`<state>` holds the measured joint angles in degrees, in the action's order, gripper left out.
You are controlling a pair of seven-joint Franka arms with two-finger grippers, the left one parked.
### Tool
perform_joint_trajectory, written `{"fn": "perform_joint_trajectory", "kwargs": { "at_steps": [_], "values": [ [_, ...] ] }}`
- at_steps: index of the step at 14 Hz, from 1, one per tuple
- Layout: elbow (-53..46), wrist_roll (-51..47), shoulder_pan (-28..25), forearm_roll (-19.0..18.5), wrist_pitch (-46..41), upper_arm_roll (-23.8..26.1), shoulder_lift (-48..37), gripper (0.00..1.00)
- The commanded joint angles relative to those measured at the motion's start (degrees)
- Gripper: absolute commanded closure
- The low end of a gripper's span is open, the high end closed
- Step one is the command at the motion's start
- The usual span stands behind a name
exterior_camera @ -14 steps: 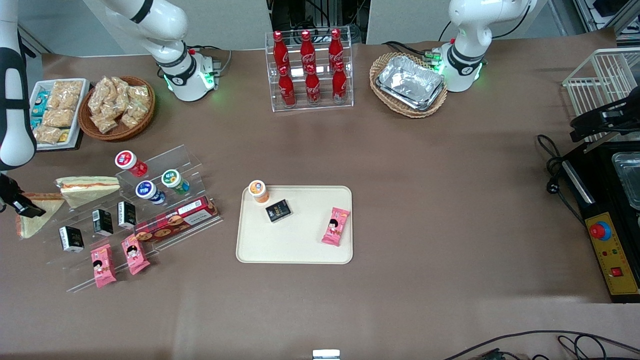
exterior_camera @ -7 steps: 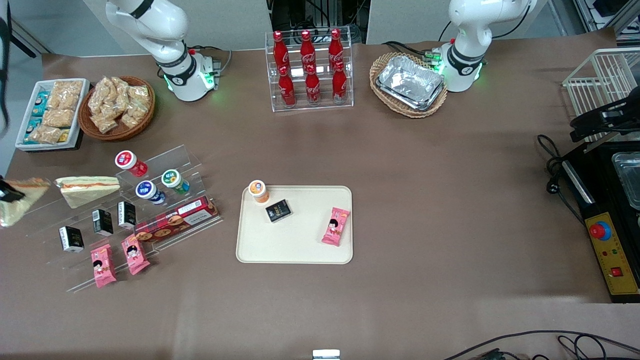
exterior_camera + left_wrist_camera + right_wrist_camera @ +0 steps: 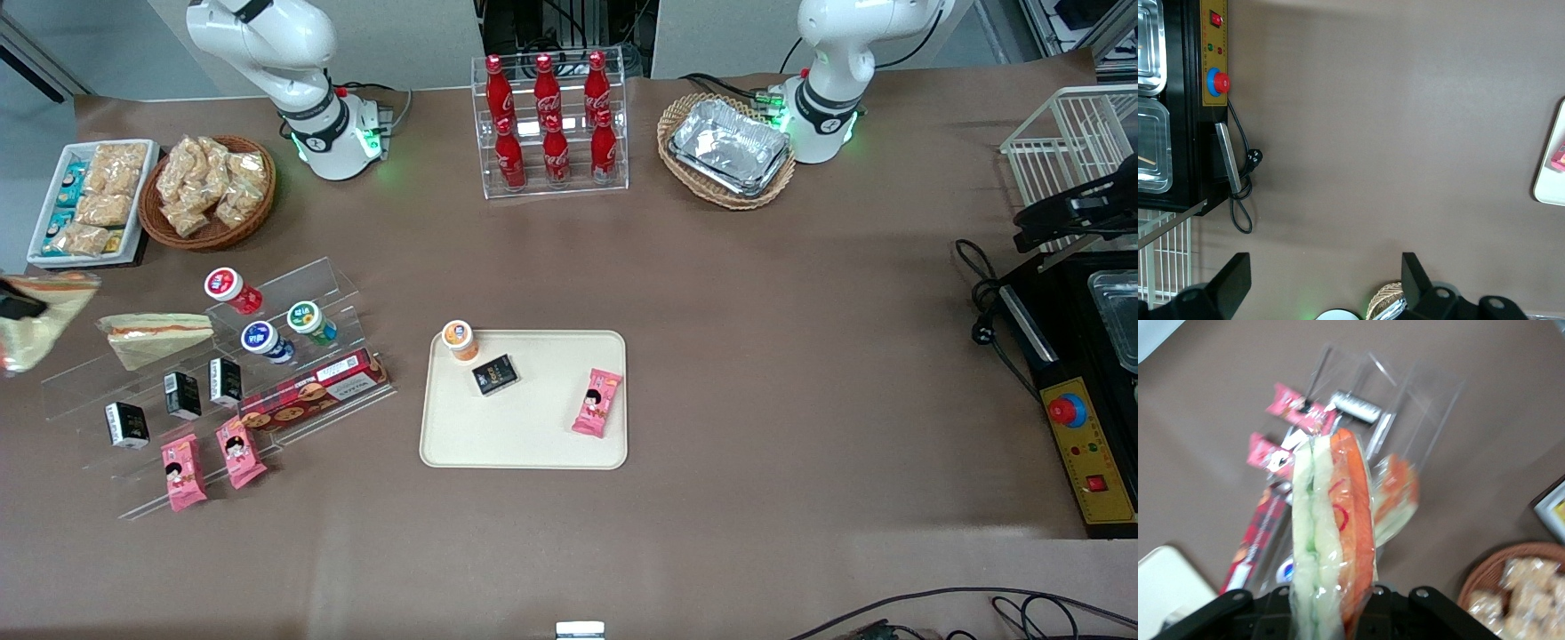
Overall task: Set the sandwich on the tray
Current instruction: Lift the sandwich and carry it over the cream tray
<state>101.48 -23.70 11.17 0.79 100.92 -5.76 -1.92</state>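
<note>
Above the working arm's end of the bench, the gripper [image 3: 1331,600] clamps the sandwich [image 3: 1331,533] by its bread faces; soft, light, slippery-wrapped, easily crushed.

**Right gripper aloft with a load**

We hold our gripper [image 3: 1331,600] raised at the working arm's end of the table, its fingers [image 3: 1225,610] clamped on the sandwich [image 3: 1331,540], which stands upright between them.

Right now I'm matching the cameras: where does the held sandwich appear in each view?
Front view: sandwich at the working arm's table end, gripper clamping it.
Right wrist view: sandwich upright between the fingers.
Left wrist view: not in it.
Shared landmark: tray.
</note>
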Motion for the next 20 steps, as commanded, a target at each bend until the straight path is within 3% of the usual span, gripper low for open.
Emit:
{"fn": "perform_joint_trajectory", "kwargs": {
  "at_steps": [1, 4, 8, 12, 15, 18, 20],
  "values": [
    [-1.02, -19.48, -4.91, 0.45, -3.80, 7.15, -0.98, 1.00],
    [-0.58, -34.44, -10.79, 0.53, -3.02, 11.56, 0.50, 1.00],
    [-0.75, -56.93, -24.49, 0.10, 3.29, 11.57, 6.29, 1.00],
    [-2.85, -75.22, -33.03, -0.34, 11.30, 11.48, 14.11, 1.00],
    [-11.19, -89.47, -35.24, -1.48, 13.77, 11.48, 21.94, 1.00],
    [-12.09, -102.73, -38.06, -7.62, 18.24, 11.48, 26.51, 1.00],
    [-12.53, -108.90, -39.63, -8.78, 22.71, 11.30, 29.76, 1.00]
  ]
}}
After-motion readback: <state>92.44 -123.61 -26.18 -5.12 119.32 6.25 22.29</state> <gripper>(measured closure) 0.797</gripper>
